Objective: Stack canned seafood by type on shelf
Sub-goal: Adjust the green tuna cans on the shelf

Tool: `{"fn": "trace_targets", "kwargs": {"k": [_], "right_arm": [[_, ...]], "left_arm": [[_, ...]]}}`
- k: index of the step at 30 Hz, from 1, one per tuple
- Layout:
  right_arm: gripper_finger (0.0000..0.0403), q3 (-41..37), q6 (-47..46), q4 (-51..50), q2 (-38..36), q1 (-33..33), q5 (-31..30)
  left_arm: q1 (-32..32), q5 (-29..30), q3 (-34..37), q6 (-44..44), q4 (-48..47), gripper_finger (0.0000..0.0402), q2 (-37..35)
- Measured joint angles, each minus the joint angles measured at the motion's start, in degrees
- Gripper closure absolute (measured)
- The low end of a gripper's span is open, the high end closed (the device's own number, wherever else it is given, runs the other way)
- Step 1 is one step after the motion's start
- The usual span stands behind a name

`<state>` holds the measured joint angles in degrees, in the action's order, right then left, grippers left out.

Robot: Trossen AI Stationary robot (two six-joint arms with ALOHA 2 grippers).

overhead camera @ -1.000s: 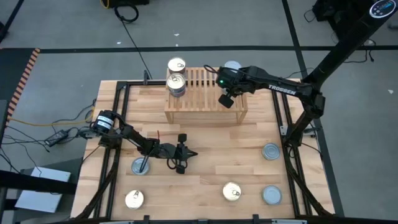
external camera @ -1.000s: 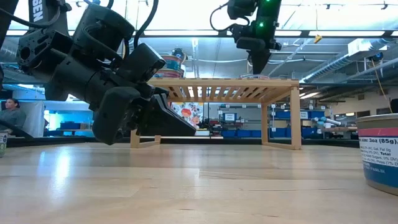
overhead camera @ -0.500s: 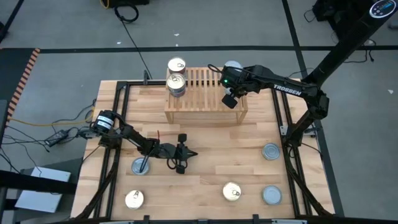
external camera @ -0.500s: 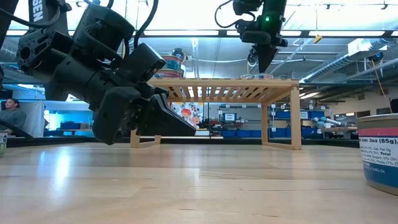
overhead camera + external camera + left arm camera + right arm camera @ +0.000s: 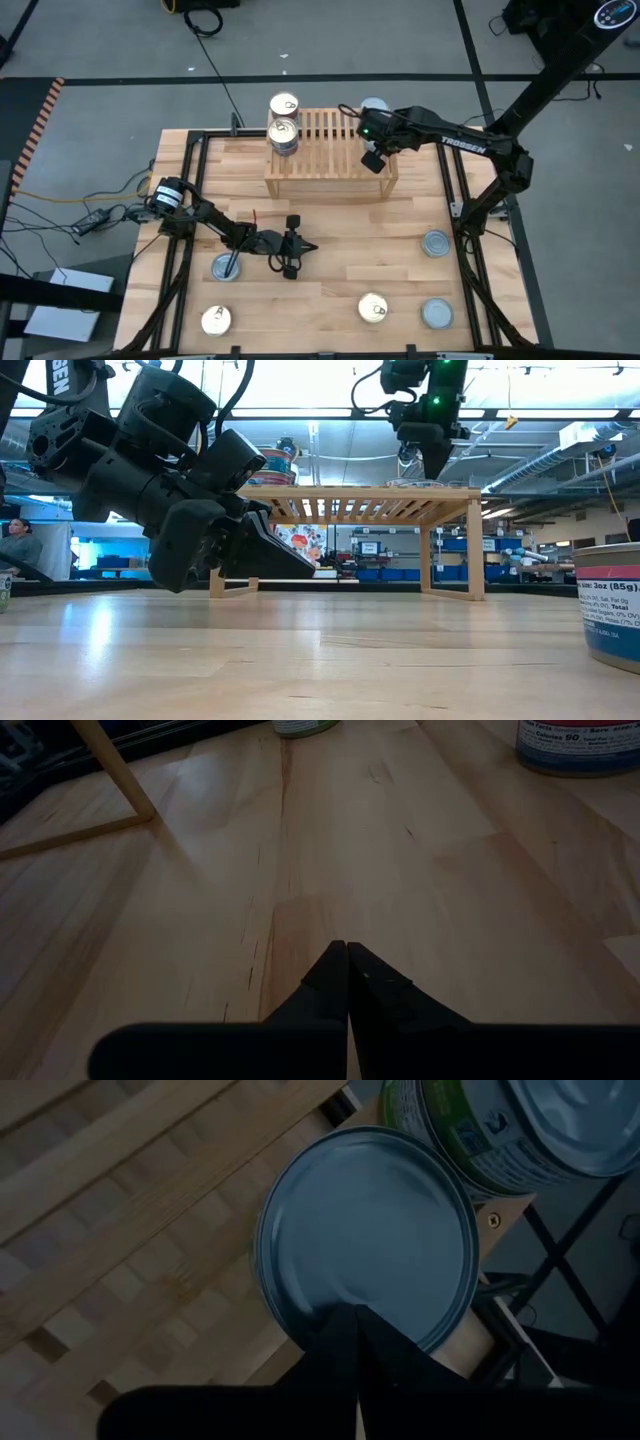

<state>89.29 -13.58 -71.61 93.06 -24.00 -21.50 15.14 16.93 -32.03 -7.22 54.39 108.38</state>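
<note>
The shelf (image 5: 330, 150) stands at the table's far middle. At its left end are two gold-topped tins (image 5: 284, 135) (image 5: 284, 104). A blue-grey-topped tin (image 5: 370, 1240) sits on the slats at the right end. A green-labelled tin (image 5: 500, 1130) (image 5: 374, 104) stands just beyond it. My right gripper (image 5: 375, 160) (image 5: 355, 1315) is shut, pointing steeply down over the blue-grey tin, which it hides in the high view. My left gripper (image 5: 300, 247) (image 5: 347, 950) is shut, low over the table's middle, with nothing in it. My right gripper's shut fingertips (image 5: 340, 1330) stand over the near part of the blue-grey tin's top (image 5: 350, 1295), coming from above. I cannot tell whether they touch it.
Loose tins stand on the table. A silver one (image 5: 225, 267) is under my left arm and a gold one (image 5: 216, 320) at the near left. A gold one (image 5: 373, 308) and two silver ones (image 5: 437, 313) (image 5: 436, 243) are at the near right. Black frame rails (image 5: 190, 200) run along both sides.
My right gripper has shifted a little along the shelf top toward the table's right edge, staying shut and pointing down. The tins have kept their places.
</note>
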Motion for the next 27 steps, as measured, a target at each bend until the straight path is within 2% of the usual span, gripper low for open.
{"fn": "trace_targets", "kwargs": {"k": [6, 13, 18, 27], "right_arm": [[0.04, -0.47, 0.02, 0.09, -2.95, 0.7, 1.6], [0.0399, -0.32, 4.53, 11.24, -7.56, 1.32, 0.94], [0.04, -0.19, 10.44, 21.14, -5.91, -1.94, 0.7], [0.0401, -0.26, 10.82, 22.55, -2.06, -9.64, 0.57]], "left_arm": [[0.0, 0.0, 0.0, 0.0, 0.04, 0.0397, 0.0], [-0.02, 0.0, 0.0, 0.0, 0.38, 0.0397, 0.0], [-0.02, 0.0, 0.0, 0.03, 1.61, 0.0397, 0.0], [-0.02, 0.0, 0.0, 0.04, 1.46, 0.0397, 0.0]]}}
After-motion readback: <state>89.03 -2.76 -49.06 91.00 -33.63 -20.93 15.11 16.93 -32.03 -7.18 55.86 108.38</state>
